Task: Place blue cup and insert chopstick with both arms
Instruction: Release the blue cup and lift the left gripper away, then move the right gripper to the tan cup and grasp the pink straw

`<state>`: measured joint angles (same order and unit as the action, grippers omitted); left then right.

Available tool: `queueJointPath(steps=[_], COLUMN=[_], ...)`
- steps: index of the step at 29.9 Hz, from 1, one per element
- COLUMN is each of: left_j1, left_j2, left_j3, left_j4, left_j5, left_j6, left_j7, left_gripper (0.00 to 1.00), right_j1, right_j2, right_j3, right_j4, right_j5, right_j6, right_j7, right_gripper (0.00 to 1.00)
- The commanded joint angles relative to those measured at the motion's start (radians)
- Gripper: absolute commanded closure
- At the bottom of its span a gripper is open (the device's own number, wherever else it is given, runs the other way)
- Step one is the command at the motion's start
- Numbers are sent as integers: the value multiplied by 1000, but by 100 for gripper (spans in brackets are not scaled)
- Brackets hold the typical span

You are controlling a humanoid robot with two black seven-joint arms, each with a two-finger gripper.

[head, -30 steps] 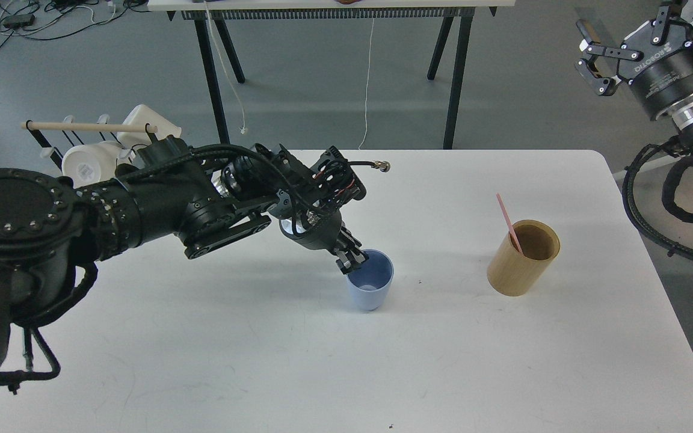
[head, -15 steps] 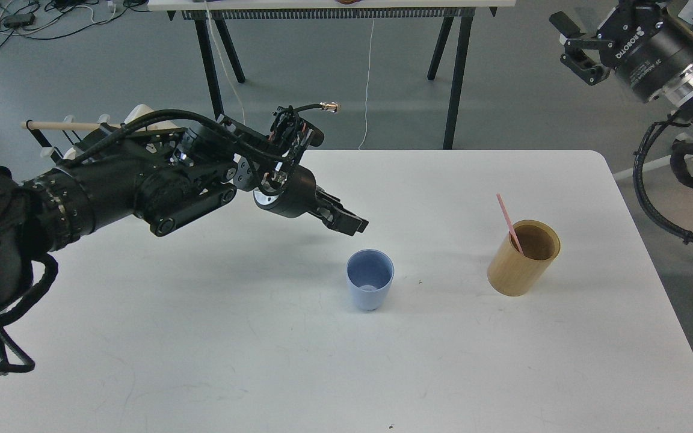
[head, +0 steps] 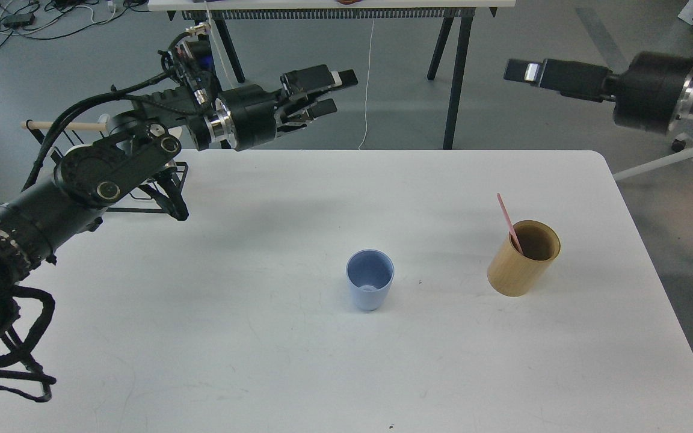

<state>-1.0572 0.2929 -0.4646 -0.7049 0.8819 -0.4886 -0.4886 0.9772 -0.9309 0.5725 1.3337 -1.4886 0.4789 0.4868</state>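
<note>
The blue cup [head: 370,282] stands upright and alone on the white table [head: 262,337], near the middle. The pink chopstick [head: 508,219] leans inside a tan bamboo cylinder [head: 523,260] to the cup's right. My left gripper [head: 329,93] is raised above the table's far left edge, well up and left of the cup, with its fingers apart and empty. My right gripper [head: 524,71] is high at the upper right, above and behind the bamboo cylinder, pointing left. It is seen side-on, so its fingers cannot be told apart.
A black rack with a wooden dowel [head: 61,126] stands at the table's far left, mostly behind my left arm. Another table's black legs [head: 456,78] and a hanging white cord [head: 368,84] are beyond the far edge.
My left gripper let go of the blue cup's rim, then rose and drew back to the upper left. My right gripper swung left and turned side-on. Cup and chopstick have not moved.
</note>
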Motion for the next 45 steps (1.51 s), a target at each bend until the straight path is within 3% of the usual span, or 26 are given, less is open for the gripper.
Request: queueJointPath(steps=[1,5,9,23,45], left_j1=[5,5,16,83,128], left_j2=[6,46,54,55,48], left_j3=[-37,-39,-37,-34,-31], left_j4=[7,7,7,7,35], left_j5=[-191,-314,-336,-330,-330], left_j6=[0,0,0,0,0], left_j7=[0,0,0,0,0], left_gripper=[8,8,8,5,3], right_j1=[-3,-3,-5,-123,-130], right_j2=[-71,-109,-134,-2,107], right_j3=[-112,-249,-350,-398,-395], right_j4=[73,73,71,-51,-146], right_j5=[-195,-332,-348,-349,-349], right_j6=[-141,-383,-502,-586,-634], right_j7=[2,2,2,2,2], right_gripper=[1,3,3,5,34])
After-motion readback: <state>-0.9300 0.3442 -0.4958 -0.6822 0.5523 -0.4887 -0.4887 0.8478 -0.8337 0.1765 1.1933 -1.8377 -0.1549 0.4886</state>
